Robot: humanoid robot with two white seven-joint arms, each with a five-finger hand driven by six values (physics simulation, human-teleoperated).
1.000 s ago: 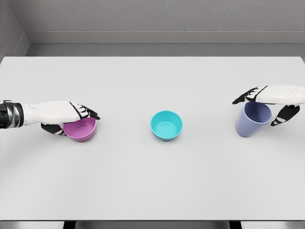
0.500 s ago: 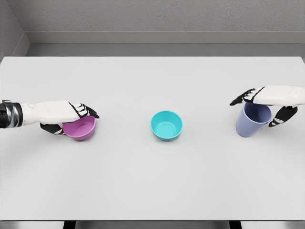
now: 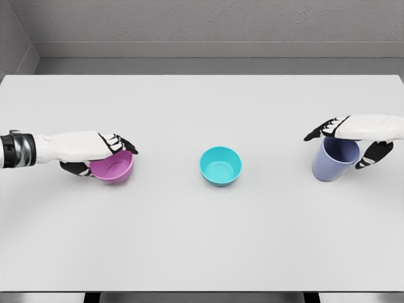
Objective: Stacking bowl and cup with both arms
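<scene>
Bowl and cup work is spread across a wide, matte, pale grey desk seen from the head camera. At the middle stands a teal bowl, round, smooth and glossy like moulded plastic, upright with its opening facing up and nothing inside it; no hand touches it.

To the left, well apart from the teal one, is a magenta bowl of the same rounded shape and smooth finish, tilted a little, its hollow showing empty. The left hand, white-shelled with black finger segments, comes in from the left edge on a white arm with a dark banded wrist. It grasps this bowl at the rim: the fingers lie over the top edge while the thumb sits below on the outer wall at the near left side. Whether the bowl's base touches the desk cannot be told.

To the right, well apart from the teal bowl, a lavender cup stands taller and narrower than the bowls, a tapering tumbler wider at the mouth, with a smooth matte surface. Its interior is mostly hidden. The right hand reaches in from the right edge and hovers open around the cup's mouth, fingers laid across the top toward the left and the thumb down along the right outer side.

Behind the desk runs a rough, speckled grey wall.
</scene>
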